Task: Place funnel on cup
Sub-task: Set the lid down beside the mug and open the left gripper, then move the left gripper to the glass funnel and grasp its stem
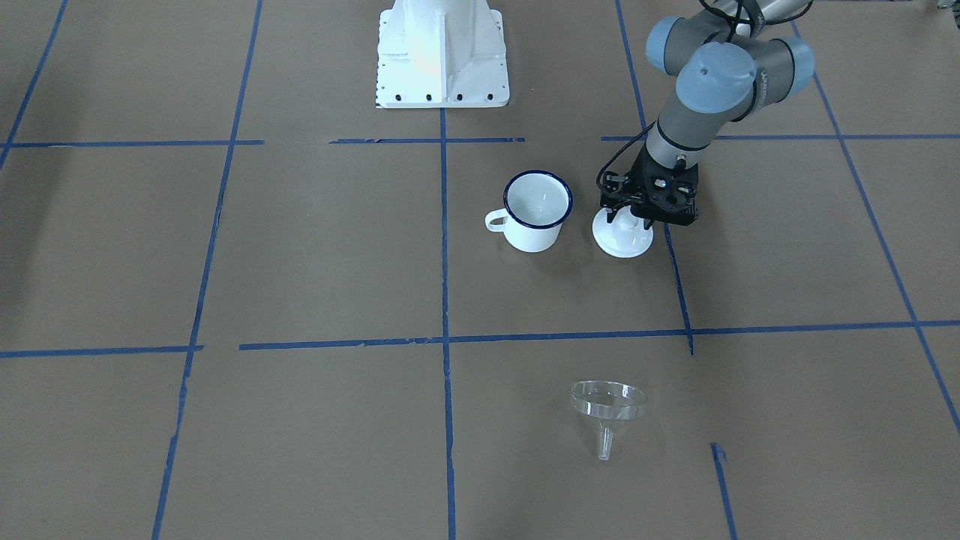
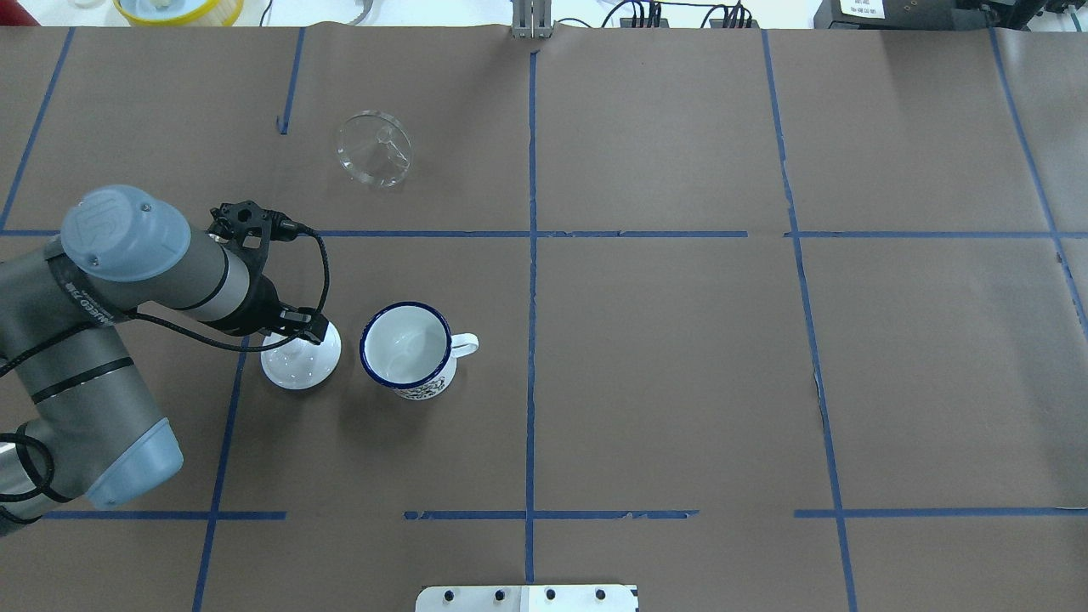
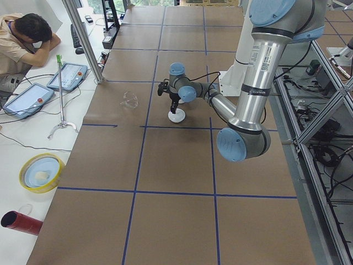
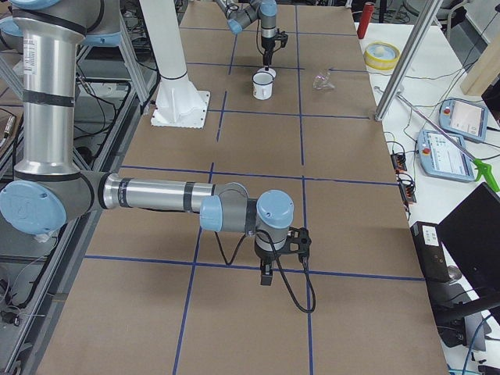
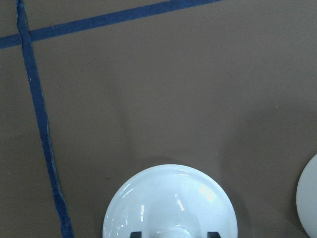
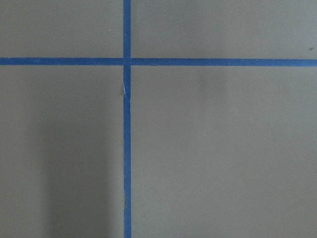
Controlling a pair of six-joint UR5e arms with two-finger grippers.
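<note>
My left end effector [image 1: 628, 222], released, straddles the knob of the lid [image 1: 622, 244] beside the cup [image 1: 534, 225]; the funnel [image 1: 607, 405] lies well apart.

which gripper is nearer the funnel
Left. The left gripper sits over the white lid beside the cup, on the same half of the table as the funnel. The right gripper hangs far off near the table's opposite end.

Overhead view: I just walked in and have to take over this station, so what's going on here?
The left gripper is down over the white lid, which sits on the table beside the cup. Its jaws stand either side of the lid's knob with gaps. The cup is open and empty. The funnel lies on its side farther out, untouched. The right gripper hangs far from all of it.
</note>
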